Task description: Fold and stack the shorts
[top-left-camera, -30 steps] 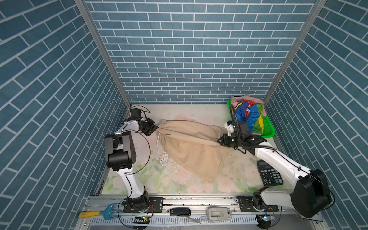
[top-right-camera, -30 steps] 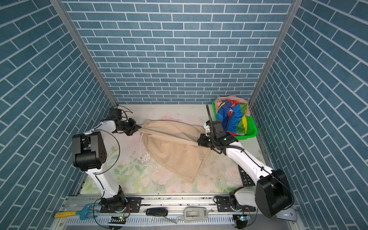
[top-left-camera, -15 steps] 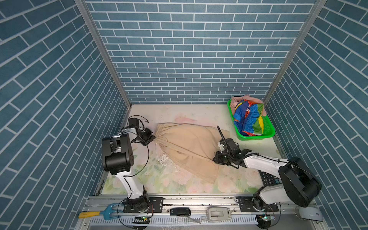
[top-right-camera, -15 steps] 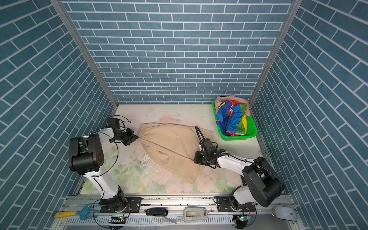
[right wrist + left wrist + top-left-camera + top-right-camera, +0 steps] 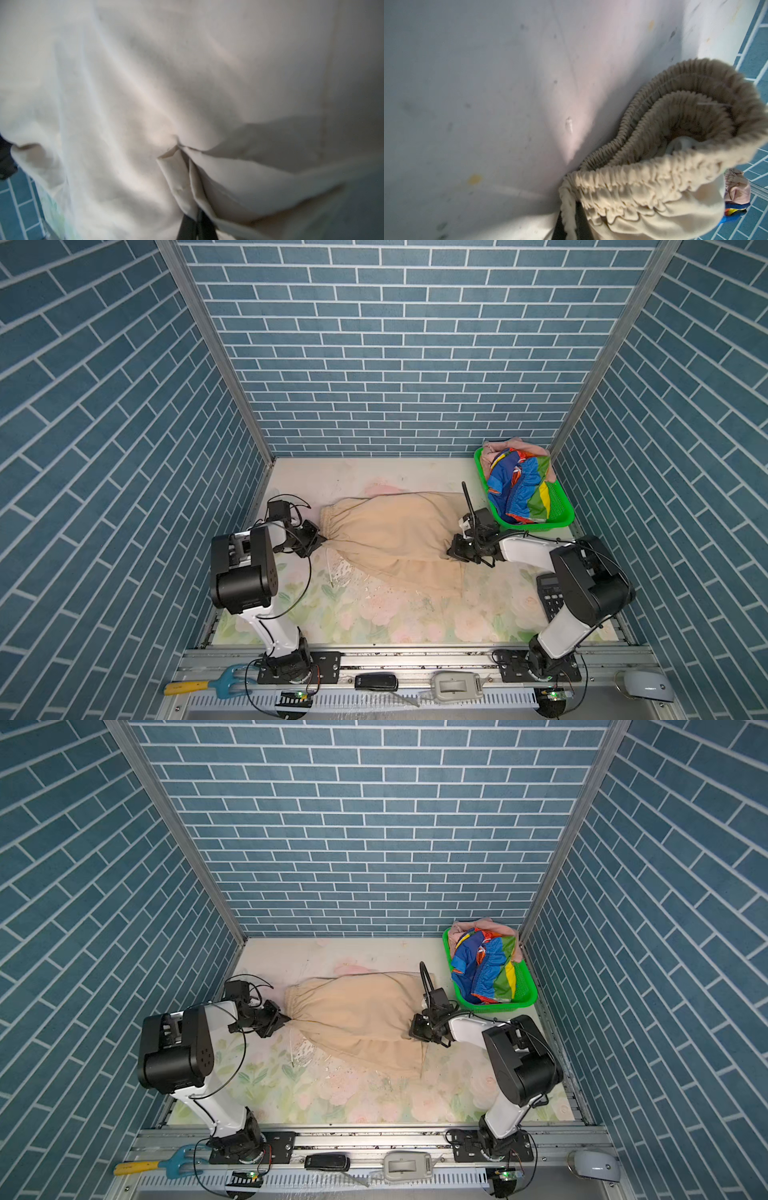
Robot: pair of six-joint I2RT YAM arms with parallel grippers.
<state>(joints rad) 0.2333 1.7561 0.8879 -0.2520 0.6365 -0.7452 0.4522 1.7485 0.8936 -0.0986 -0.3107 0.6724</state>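
Observation:
The beige shorts (image 5: 390, 539) (image 5: 357, 1019) lie stretched across the middle of the floral table, waistband to the left. My left gripper (image 5: 322, 540) (image 5: 287, 1018) is shut on the gathered waistband (image 5: 654, 187), pinched at the jaws (image 5: 570, 226). My right gripper (image 5: 451, 551) (image 5: 411, 1032) is shut on a fold of a leg hem (image 5: 196, 226), and beige cloth (image 5: 145, 93) fills that wrist view. The rainbow-striped shorts (image 5: 519, 489) (image 5: 486, 965) lie crumpled on the pink shorts (image 5: 498, 445) (image 5: 469, 926) in the basket.
The green mesh basket (image 5: 561, 522) (image 5: 528, 1002) stands at the back right against the brick wall. A black calculator (image 5: 548, 597) lies partly under the right arm. On the front rail lie a yellow-handled fork (image 5: 208, 682), a black remote (image 5: 376, 681) and a grey device (image 5: 455, 684).
Both grippers kept their hold on the beige shorts. The left one drew the waistband toward the front. The right one swung forward, then back a little, and the cloth now lies flatter.

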